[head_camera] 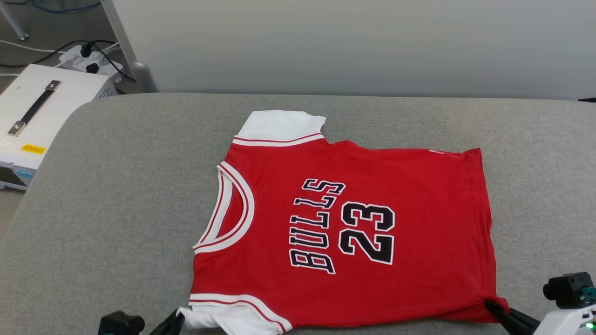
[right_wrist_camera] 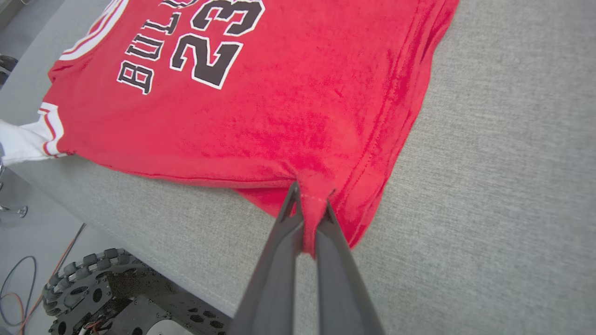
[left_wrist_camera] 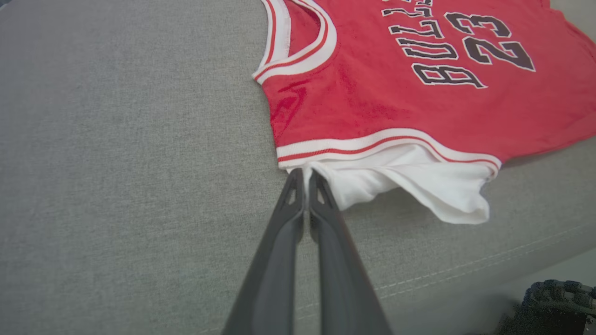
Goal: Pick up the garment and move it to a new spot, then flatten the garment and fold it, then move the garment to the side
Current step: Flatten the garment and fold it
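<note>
The red jersey T-shirt with white sleeves lies flat on grey upholstery beyond both claws. Left claw pinches its sleeve, right claw its hem corner; the fold seems next: lift both edges together.

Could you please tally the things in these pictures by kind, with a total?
Red jersey T-shirt: 1
Grippers: 2 (left gripper, right gripper)
White case: 1
Power strip: 1
Grey padded table: 1
Total: 6

left hand and right hand each pinch shut on the garment.
</note>
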Available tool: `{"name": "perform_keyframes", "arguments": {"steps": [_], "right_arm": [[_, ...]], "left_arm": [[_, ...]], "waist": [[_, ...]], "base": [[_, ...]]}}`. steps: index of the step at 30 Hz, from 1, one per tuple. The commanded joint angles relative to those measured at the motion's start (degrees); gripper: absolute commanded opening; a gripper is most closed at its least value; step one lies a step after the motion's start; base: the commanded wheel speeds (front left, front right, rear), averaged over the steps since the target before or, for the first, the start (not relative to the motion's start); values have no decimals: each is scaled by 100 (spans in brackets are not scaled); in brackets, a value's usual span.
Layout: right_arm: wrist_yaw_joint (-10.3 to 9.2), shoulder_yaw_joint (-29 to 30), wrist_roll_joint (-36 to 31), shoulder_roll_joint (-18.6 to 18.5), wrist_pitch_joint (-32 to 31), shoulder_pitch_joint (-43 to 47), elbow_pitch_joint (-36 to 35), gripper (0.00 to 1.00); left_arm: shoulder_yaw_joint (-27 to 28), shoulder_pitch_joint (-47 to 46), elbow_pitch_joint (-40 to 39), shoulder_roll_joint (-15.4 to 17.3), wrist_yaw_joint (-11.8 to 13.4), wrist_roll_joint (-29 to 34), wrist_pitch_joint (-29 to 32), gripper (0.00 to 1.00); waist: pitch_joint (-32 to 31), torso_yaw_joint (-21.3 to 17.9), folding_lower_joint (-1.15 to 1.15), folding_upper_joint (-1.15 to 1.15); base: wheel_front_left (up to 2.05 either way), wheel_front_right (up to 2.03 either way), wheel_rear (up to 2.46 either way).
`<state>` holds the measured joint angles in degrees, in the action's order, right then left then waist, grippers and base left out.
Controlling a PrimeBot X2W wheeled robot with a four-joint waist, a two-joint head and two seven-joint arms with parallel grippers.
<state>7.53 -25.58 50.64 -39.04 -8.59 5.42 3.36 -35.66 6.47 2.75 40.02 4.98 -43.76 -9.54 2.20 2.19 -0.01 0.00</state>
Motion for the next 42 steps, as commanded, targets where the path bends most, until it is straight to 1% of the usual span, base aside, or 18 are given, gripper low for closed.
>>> {"name": "perform_keyframes", "arguments": {"steps": [1, 4, 7, 12, 17, 23, 29, 30, 32, 37, 42], "right_arm": [[-4, 127, -75, 63, -62, -6, -80, 0], [-4, 399, -184, 200, -235, -61, -235, 0], [-4, 555, -241, 309, -403, -124, -362, 0], [-4, 782, -262, 484, -571, -302, -467, 0], [-4, 822, -309, 637, -631, -602, -441, 0], [-4, 818, -320, 703, -605, -964, -296, 0], [-4, 661, -364, 704, -569, -1454, -129, 0], [-4, 553, -399, 670, -565, -1712, 32, 0], [-4, 454, -461, 644, -523, -1933, 212, 0], [-4, 102, -473, 665, -465, -2382, 649, 0], [-4, -179, -514, 675, -255, -2712, 1180, 0]], "left_arm": [[28, -253, 10, 48, -63, 132, -27, 0], [35, -720, 75, 39, -222, 258, 6, 0], [36, -1154, 195, 48, -379, 362, 74, 0], [101, -1936, 561, -36, -634, 410, 167, 0], [70, -2621, 1070, -229, -888, 440, 200, 0], [-47, -3396, 1848, -402, -1107, 508, 187, 0], [-212, -3997, 2553, -449, -1215, 499, 89, 0], [-343, -4206, 2818, -486, -1235, 456, 55, 0], [-484, -4331, 3020, -518, -1242, 406, 55, 0], [-889, -4515, 3349, -547, -1245, 192, 23, 0], [-1259, -4615, 3689, -619, -1246, -74, -47, 0]], "waist": [[104, -26, 1, 0], [195, -38, 1, 0], [273, -94, 1, 0], [479, -204, 1, 0], [742, -333, 1, 0], [1048, -405, 1, 0], [1312, -496, 1, 0], [1418, -513, 1, 0], [1486, -520, 1, 0], [1626, -525, 1, 0], [1707, -515, 1, 0]], "base": [[0, 0, 0], [0, 0, 0], [0, 0, 0], [0, 0, 0], [0, 0, 0], [0, 0, 0], [0, 0, 0], [0, 0, 0], [0, 0, 0], [0, 0, 0], [0, 0, 0]]}}
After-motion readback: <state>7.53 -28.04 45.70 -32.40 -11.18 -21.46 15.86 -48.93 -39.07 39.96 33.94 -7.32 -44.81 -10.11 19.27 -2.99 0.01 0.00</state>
